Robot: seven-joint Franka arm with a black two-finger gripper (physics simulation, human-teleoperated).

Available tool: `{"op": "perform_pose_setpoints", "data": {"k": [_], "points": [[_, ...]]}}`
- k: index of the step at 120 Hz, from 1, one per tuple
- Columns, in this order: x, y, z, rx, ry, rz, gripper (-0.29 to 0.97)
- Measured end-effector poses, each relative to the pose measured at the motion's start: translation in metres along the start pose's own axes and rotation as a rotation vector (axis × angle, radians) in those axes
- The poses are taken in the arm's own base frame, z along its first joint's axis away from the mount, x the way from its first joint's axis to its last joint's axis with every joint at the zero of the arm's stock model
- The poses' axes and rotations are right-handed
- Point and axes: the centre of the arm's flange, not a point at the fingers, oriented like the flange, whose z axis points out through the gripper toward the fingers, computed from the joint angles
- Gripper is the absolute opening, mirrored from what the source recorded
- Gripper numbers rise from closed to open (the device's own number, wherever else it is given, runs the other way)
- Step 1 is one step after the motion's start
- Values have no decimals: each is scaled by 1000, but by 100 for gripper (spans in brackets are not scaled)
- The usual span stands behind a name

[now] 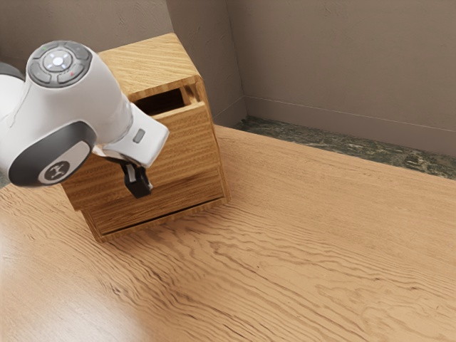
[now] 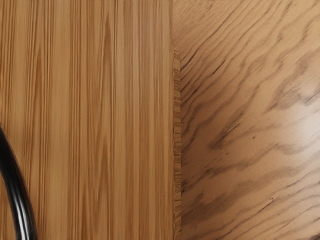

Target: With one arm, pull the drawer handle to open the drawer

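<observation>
The wooden cabinet (image 1: 153, 60) is seen on the counter (image 1: 299, 242), toward the exterior view's left. Its upper drawer (image 1: 187, 139) is found drawn out a little, and a dark gap is shown behind the drawer front at the top. The white arm (image 1: 64, 107) is brought in from the left, and the black hand (image 1: 137, 182) is held right against the drawer front, low on it. Whether the hand is open or closed cannot be told. In the wrist view, the grained drawer front is seen close up, with a black curved handle (image 2: 14, 195) just beside the hand.
</observation>
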Motion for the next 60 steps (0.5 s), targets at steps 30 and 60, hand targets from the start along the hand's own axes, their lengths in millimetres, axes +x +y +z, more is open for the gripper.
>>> {"op": "perform_pose_setpoints", "data": {"k": [30,60], "points": [[-4,15,-12,3,11,-7,66],[-9,27,-21,-2,21,-20,67]]}}
